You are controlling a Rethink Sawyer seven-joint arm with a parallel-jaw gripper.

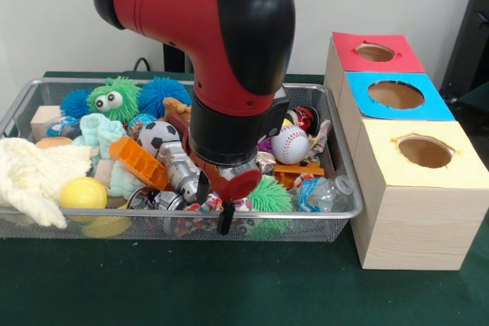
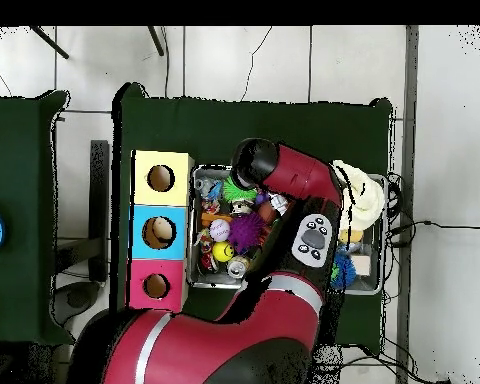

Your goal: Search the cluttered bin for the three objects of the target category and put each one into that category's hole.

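1. A red and black robot arm (image 1: 221, 59) comes down from the top centre of the front view into a wire mesh bin (image 1: 348, 188) that fills the left and middle of the frame.
2. Its gripper (image 1: 214, 204) hangs low at the bin's front edge, lower centre of the frame. Two dark fingers (image 1: 225, 219) show, parted and holding nothing.
3. The bin is crowded with toys: a baseball (image 1: 290, 144) right of the arm, a soccer ball (image 1: 158, 135) left of it, a yellow ball (image 1: 82, 192) at lower left, and a green spiky ball (image 1: 269, 195) just beside the gripper.
4. A cream knitted cloth (image 1: 30, 177) drapes over the bin's left end.
5. At right stands a wooden box with a red hole (image 1: 375, 52), a blue hole (image 1: 396, 95) and a yellow hole (image 1: 425, 151).
6. In the overhead view, the arm covers much of the bin.
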